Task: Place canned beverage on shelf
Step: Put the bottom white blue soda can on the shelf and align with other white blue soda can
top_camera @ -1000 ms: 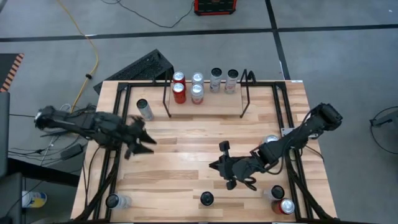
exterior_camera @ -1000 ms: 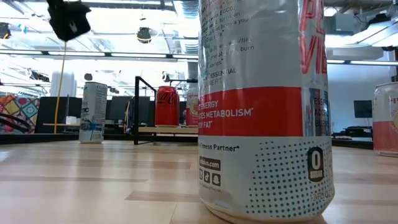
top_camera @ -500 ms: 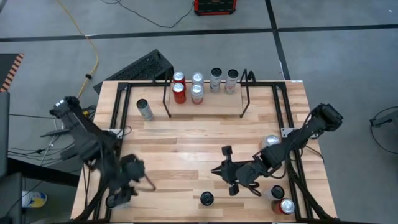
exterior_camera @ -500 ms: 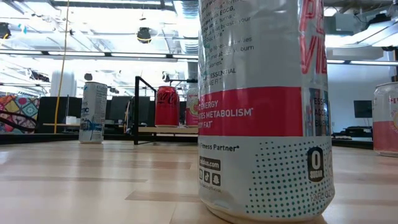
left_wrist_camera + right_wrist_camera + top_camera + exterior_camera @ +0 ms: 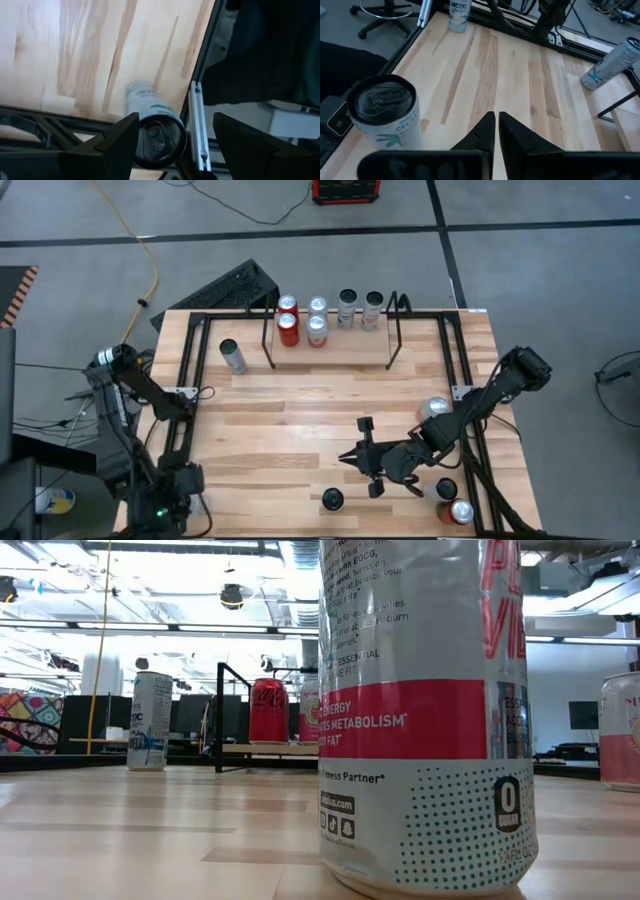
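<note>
From above, six cans [image 5: 317, 330] are seen on the shelf [image 5: 330, 352]. The left tool [image 5: 172, 145], fingers apart, is shown by its wrist view above a can [image 5: 155, 135]. The right tool [image 5: 497, 131] is pressed together, empty.

Six cans stand on the shelf [image 5: 330, 350]: two red cans [image 5: 288, 330] and four silver cans [image 5: 346, 308]. Six more cans are on the wooden surface [image 5: 300, 430]: one lone silver can [image 5: 232, 356] near the shelf's left bracket, one can at the near left corner [image 5: 190, 502], one dark-topped can [image 5: 332, 500] at the near edge, one silver-topped can [image 5: 436, 408] by the right rail, and a pair at the near right corner [image 5: 452, 502], one of them red. Two robot arms are present, each with one gripper: left gripper [image 5: 167, 135], right gripper [image 5: 497, 131].
</note>
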Action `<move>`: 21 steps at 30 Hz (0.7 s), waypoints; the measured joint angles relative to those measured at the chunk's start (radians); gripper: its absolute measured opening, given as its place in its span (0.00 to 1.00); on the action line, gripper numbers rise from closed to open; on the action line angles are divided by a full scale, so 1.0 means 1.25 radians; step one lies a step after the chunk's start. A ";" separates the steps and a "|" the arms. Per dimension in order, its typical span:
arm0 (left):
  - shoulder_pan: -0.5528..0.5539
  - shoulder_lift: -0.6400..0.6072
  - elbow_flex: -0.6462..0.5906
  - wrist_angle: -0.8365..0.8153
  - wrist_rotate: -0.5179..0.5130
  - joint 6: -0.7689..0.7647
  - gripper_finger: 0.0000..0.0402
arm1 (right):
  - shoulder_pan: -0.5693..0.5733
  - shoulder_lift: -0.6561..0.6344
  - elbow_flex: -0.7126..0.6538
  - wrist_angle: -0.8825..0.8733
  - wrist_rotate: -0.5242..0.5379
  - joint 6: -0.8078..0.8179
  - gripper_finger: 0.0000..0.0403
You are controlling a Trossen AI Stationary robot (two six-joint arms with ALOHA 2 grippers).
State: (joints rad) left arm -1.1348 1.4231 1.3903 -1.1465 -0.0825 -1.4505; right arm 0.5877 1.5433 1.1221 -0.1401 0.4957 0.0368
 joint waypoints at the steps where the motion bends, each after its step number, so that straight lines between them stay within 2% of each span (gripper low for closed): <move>1: -0.010 0.000 0.000 0.000 -0.012 -0.005 0.60 | 0.000 0.000 0.000 0.000 0.000 -0.003 0.12; 7: -0.047 0.006 0.000 0.000 -0.061 -0.010 0.60 | -0.002 0.000 0.000 -0.001 0.000 -0.034 0.12; 14: -0.052 0.030 0.000 0.010 -0.057 -0.007 0.60 | -0.007 0.000 0.000 -0.001 0.001 -0.072 0.12; 21: -0.052 0.060 0.000 0.006 -0.049 0.046 0.60 | -0.018 0.000 0.000 -0.001 0.000 -0.083 0.12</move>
State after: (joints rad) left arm -1.1999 1.4985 1.3899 -1.1385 -0.1436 -1.3933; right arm 0.5646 1.5433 1.1221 -0.1413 0.4961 -0.0670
